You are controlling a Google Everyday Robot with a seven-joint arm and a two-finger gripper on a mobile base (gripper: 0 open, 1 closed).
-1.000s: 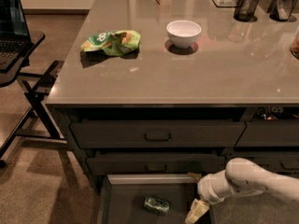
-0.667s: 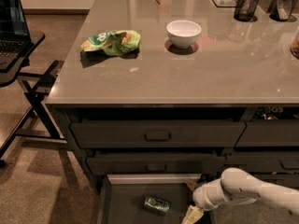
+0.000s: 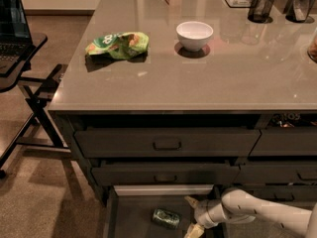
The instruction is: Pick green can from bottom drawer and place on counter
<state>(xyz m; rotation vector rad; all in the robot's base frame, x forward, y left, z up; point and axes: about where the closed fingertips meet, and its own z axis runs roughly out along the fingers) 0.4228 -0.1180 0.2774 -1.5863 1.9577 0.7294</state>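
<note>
Down on the floor of the bottom drawer (image 3: 163, 190), beneath the tabletop (image 3: 198, 78), the green can (image 3: 166, 218) lies on its side just left of the pincer (image 3: 192, 215), whose fingers stand apart; probably light, stiff, smooth and dentable, it suits a mid-body grasp.

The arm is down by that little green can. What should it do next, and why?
Probably ease the gripper leftward until its open fingers straddle the green can, then close. The can lies on its side in the bottom drawer, just left of the gripper and not yet held.
</note>
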